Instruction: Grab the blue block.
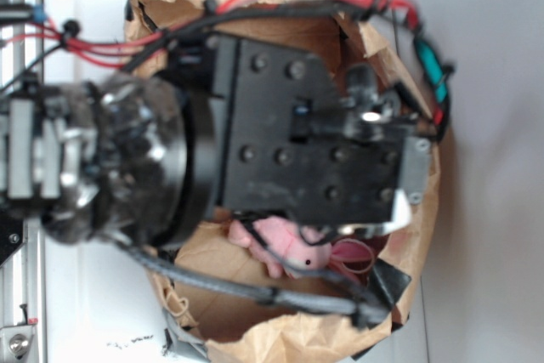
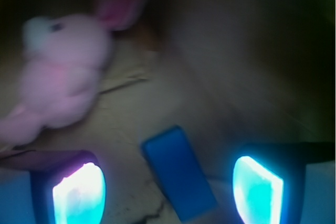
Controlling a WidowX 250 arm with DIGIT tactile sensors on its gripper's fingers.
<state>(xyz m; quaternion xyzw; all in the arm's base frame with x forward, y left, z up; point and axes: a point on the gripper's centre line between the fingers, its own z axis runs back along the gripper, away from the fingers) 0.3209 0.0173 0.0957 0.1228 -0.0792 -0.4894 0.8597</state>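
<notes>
Between parted fingers (image 2: pixel 257 190) — blue block (image 2: pixel 179 173)

blue block (image 2: pixel 178 174): smooth, matt-looking plastic, too blurred for fine texture. pink plush bunny (image 2: pixel 58 77): soft fuzzy cloth. brown bag (image 1: pixel 399 82): crumpled matt kraft paper, creased floor in wrist view. arm housing (image 1: pixel 297 125): matt black plastic or metal, bolted; shiny metal joint at 9 o'clock. gripper (image 2: pixel 168 187) pads (image 2: pixel 79 192): glossy, glowing cyan. cables (image 1: pixel 255 291): black braided sleeve, red glossy insulation
</notes>
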